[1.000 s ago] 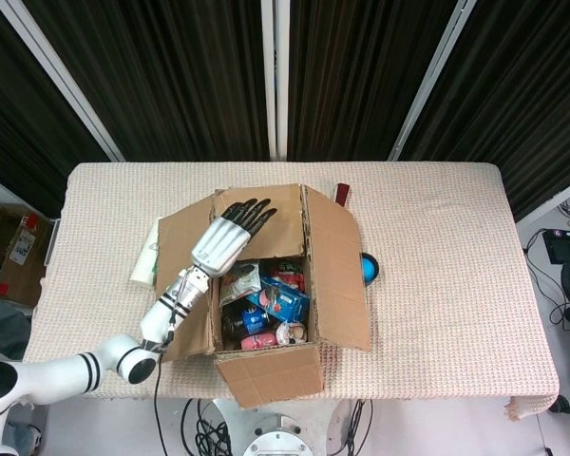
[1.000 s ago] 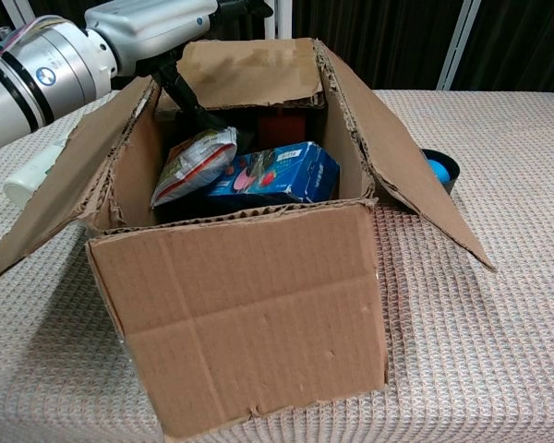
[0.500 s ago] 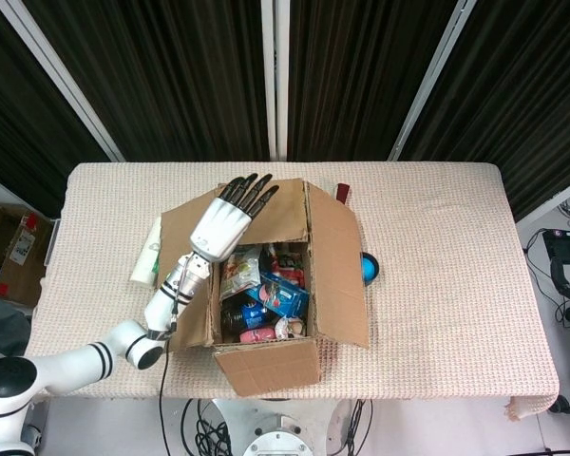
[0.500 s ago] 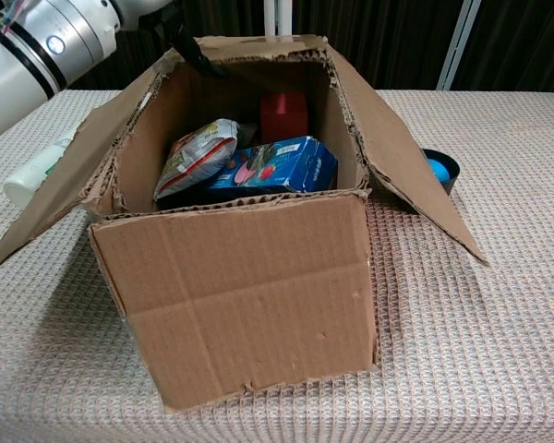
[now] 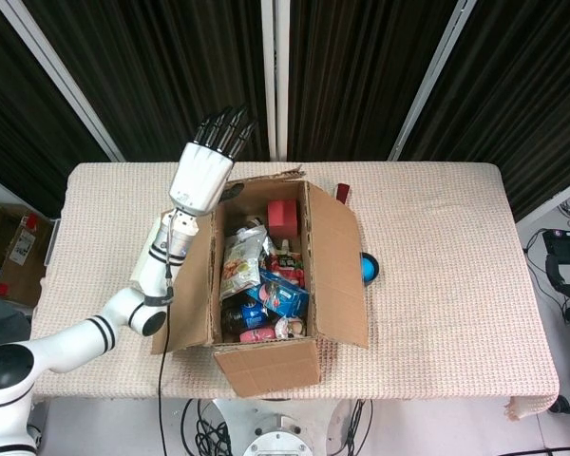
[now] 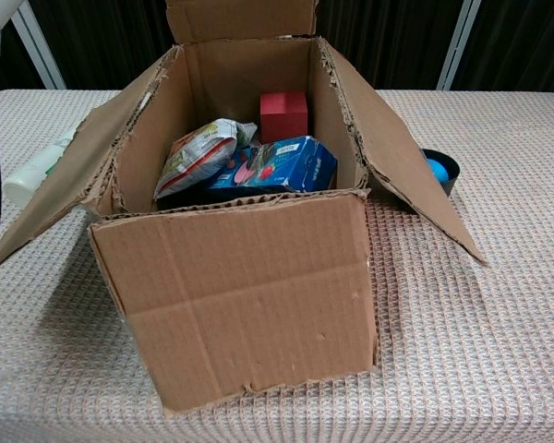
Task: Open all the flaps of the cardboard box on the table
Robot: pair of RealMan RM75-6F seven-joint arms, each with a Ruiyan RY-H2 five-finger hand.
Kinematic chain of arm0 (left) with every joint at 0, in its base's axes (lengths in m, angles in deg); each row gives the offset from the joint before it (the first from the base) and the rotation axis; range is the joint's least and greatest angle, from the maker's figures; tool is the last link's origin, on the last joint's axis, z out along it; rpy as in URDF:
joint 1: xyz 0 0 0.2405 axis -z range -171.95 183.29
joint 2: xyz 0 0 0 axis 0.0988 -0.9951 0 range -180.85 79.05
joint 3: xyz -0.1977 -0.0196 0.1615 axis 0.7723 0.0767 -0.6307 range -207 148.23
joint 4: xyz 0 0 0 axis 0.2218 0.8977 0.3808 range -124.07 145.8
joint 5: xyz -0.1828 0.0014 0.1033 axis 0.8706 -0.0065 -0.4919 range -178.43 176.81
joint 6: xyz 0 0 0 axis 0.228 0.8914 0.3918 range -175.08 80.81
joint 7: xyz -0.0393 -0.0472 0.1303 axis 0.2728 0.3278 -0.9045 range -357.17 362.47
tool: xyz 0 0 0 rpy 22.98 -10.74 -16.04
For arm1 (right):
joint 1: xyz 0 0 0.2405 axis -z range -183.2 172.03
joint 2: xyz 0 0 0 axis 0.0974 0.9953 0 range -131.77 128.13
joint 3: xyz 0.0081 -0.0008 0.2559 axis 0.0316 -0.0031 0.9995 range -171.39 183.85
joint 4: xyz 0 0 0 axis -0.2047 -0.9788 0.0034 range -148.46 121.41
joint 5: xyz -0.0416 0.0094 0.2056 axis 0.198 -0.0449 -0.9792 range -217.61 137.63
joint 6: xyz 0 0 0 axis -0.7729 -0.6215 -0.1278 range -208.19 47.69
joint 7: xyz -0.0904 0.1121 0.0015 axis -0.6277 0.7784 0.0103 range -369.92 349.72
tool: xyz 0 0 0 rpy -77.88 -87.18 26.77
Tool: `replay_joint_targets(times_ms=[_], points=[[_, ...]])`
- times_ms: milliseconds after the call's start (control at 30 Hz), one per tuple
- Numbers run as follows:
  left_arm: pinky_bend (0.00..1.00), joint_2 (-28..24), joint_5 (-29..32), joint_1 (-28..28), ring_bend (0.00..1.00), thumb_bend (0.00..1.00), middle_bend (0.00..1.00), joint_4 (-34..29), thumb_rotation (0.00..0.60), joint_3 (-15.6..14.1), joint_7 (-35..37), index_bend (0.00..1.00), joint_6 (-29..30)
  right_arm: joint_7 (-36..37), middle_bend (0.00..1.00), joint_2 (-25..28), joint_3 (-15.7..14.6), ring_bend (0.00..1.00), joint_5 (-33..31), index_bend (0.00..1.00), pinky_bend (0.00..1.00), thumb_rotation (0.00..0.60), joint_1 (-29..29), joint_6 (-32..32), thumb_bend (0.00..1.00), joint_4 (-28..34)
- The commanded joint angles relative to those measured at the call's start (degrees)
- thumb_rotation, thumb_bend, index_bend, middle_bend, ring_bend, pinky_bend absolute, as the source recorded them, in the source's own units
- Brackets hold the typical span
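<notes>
The cardboard box (image 5: 266, 285) sits near the middle of the desk (image 5: 437, 247), its far flap (image 6: 241, 18) upright and the left and right flaps splayed outward, with a red carton (image 6: 283, 114), a blue packet (image 6: 286, 166) and a snack bag (image 6: 198, 157) inside. At about eleven o'clock from the box the left hand (image 5: 205, 171) hangs in the air with fingers straight and slightly apart, holding nothing. A white bottle (image 6: 37, 171) lies at nine o'clock under the left flap, and what may be a dark bowl with something blue in it (image 6: 440, 168) sits at three o'clock.
</notes>
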Motion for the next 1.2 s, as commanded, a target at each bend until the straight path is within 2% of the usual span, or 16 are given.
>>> replay_joint_targets(times_ms=[33, 200, 333, 433, 533, 633, 733, 767, 867, 933, 967, 1100, 1200], points=[[0.17, 2.0, 2.8, 4.0, 0.05, 0.0, 0.0, 8.1, 0.6, 1.8, 0.3, 0.0, -3.5, 0.4, 0.0, 0.3, 0.1, 0.0, 0.1, 0.0, 0.0, 0.6, 0.1, -0.1, 0.34, 0.2], [0.16, 6.5, 6.4, 8.2, 0.05, 0.0, 0.0, 20.3, 0.6, 1.9, 0.6, 0.0, -9.7, 0.7, 0.0, 0.7, 0.1, 0.0, 0.2, 0.0, 0.0, 0.6, 0.5, -0.4, 0.34, 0.8], [0.17, 9.5, 8.7, 10.4, 0.05, 0.0, 0.0, 27.3, 0.6, 2.2, 1.5, 0.0, -12.9, 0.7, 0.0, 0.9, 0.0, 0.0, 0.4, 0.0, 0.0, 0.6, 1.0, -1.0, 0.34, 1.1], [0.16, 10.1, 8.3, 10.6, 0.05, 0.0, 0.0, 29.0, 0.6, 1.4, 3.0, 0.0, -11.9, 1.1, 0.0, 0.9, 0.1, 0.0, 0.4, 0.0, 0.0, 0.6, 1.4, -1.5, 0.34, 1.1], [0.17, 8.9, 7.4, 9.1, 0.05, 0.0, 0.0, 26.3, 0.6, 0.6, 5.4, 0.0, -8.4, 1.7, 0.0, 1.0, 0.0, 0.0, 0.3, 0.0, 0.0, 0.6, 1.6, -1.6, 0.34, 0.7], [0.17, 4.7, 7.1, 5.3, 0.05, 0.0, 0.0, 16.6, 0.6, 0.0, 8.0, 0.0, -5.7, 2.4, 0.0, 0.8, -0.1, 0.0, 0.4, 0.0, 0.0, 0.6, 1.7, -1.3, 0.34, 0.1], [0.17, -3.9, 7.1, -1.8, 0.05, 0.0, 0.0, -1.4, 0.6, -2.0, 8.4, 0.0, -3.3, 2.7, 0.0, 0.5, -0.6, 0.0, 0.9, 0.0, 0.0, 0.6, 2.1, -1.5, 0.34, -0.7], [0.17, -8.4, 6.8, -5.1, 0.05, 0.0, 0.0, -9.1, 0.6, -3.4, 7.4, 0.0, -2.4, 2.4, 0.0, 0.3, -0.9, 0.0, 1.1, 0.0, 0.0, 0.6, 2.4, -1.7, 0.34, -1.1], [0.17, -18.7, 6.2, -13.0, 0.05, 0.0, 0.02, -25.2, 0.599, -7.1, 4.7, 0.0, 1.0, 0.8, 0.0, -1.0, -2.0, 0.0, 1.8, 0.0, 0.0, 0.6, 3.4, -2.8, 0.34, -2.6], [0.17, -24.1, 6.3, -17.7, 0.05, 0.0, 0.02, -32.6, 0.58, -9.8, 3.1, 0.02, 2.9, -1.0, 0.0, -2.4, -3.0, 0.0, 2.5, 0.0, 0.0, 0.6, 4.1, -3.5, 0.34, -4.2], [0.17, -27.6, 7.2, -20.8, 0.05, 0.0, 0.02, -37.0, 0.55, -11.9, 1.6, 0.03, 3.8, -2.2, 0.0, -3.6, -3.8, 0.0, 3.0, 0.0, 0.0, 0.6, 4.6, -3.9, 0.34, -5.6], [0.17, -35.6, 7.6, -30.0, 0.05, 0.0, 0.02, -46.4, 0.475, -19.0, -1.0, 0.04, 7.8, -7.1, 0.0, -8.3, -6.4, 0.0, 3.6, 0.0, 0.0, 0.6, 6.3, -4.7, 0.34, -11.0], [0.17, -37.0, 2.0, -36.7, 0.05, 0.0, 0.03, -45.8, 0.468, -24.1, 1.3, 0.04, 13.7, -9.2, 0.0, -11.6, -8.8, 0.0, 3.9, 0.0, 0.0, 0.6, 8.1, -5.1, 0.34, -14.2]])
